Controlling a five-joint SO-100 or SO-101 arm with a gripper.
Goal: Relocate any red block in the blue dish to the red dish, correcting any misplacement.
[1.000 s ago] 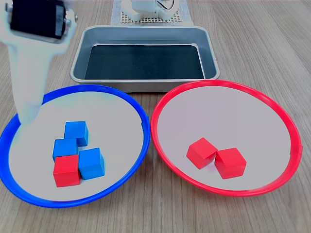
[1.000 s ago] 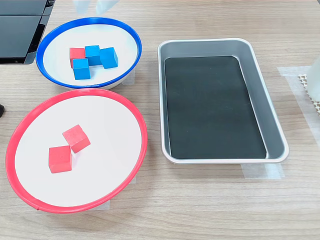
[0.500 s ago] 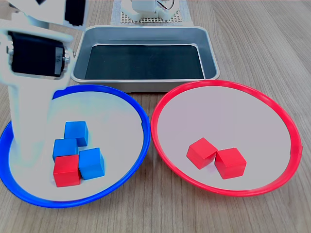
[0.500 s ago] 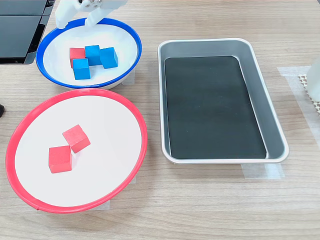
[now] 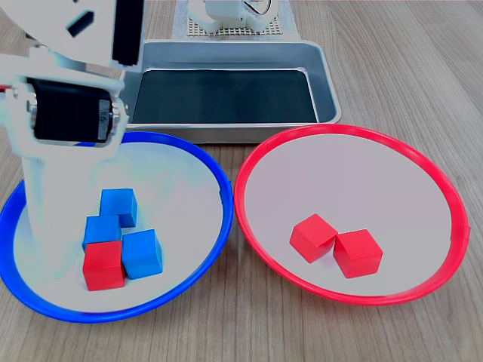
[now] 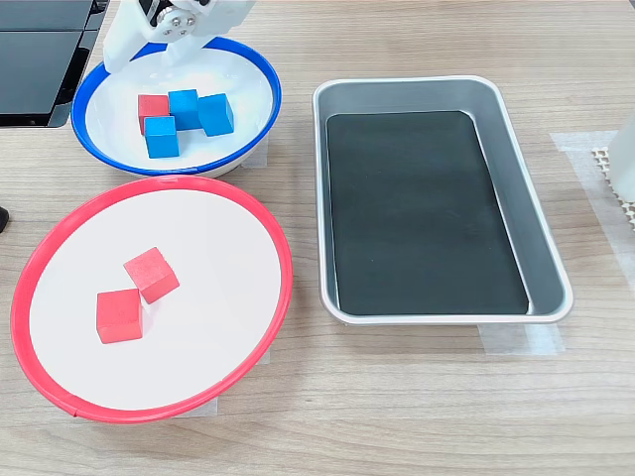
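Work has hardly begun: the red block (image 5: 103,265) sits in the blue dish (image 5: 215,177), touching blue cubes (image 5: 121,228). Two red cubes (image 5: 336,245) lie in the red dish (image 5: 347,136). The gripper (image 6: 146,55) hangs above, fingers (image 6: 119,48) spread, holding nothing.

red block (image 5: 103,265) red | blue dish (image 5: 215,177) blue-rimmed | red dish (image 5: 423,162) red-rimmed

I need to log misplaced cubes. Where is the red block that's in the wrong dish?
In the first exterior view, the red block sits low on the left in the blue dish, touching two blue cubes.
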